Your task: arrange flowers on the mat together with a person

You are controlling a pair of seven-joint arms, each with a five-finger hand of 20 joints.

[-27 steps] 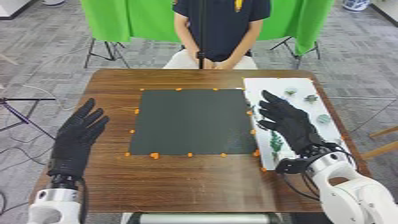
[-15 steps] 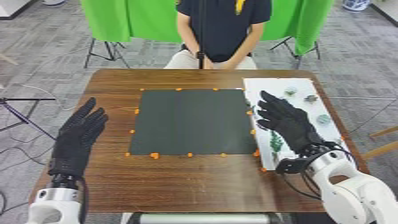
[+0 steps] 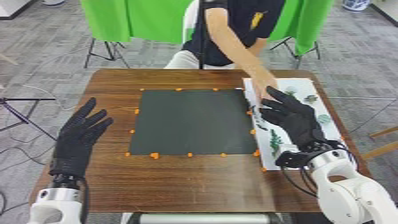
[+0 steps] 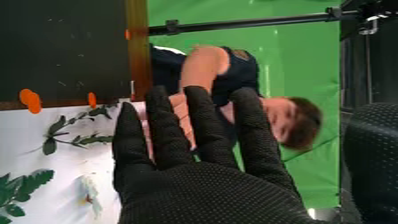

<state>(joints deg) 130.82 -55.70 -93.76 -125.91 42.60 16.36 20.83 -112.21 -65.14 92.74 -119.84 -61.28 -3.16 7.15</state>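
In the head view my left hand (image 3: 80, 140) is over the table's left side with straight fingers. My right hand (image 3: 293, 120) hangs above the white sheet (image 3: 274, 161), fingers straight, holding nothing. The right wrist view shows my right hand (image 4: 209, 192) with its straight fingers. A person's bare arm (image 3: 235, 47) reaches over the sheet, its hand partly behind my right hand's fingers; whether it holds anything I cannot tell. The dark mat (image 3: 191, 122) lies bare. Green leaves (image 3: 276, 142) lie on the sheet, with dark leafy stems (image 4: 75, 135) near the mat in the right wrist view.
Small round succulent-like plants (image 3: 310, 98) stand along the sheet's right part. Orange dots (image 3: 155, 155) mark the mat's border. The brown wooden table (image 3: 178, 185) extends in front of the mat, and the person sits at its far edge.
The person has leaned forward and stretched an arm from the lap to the white sheet, beside my right hand. My right hand has shifted slightly to the right; my left hand has barely moved.
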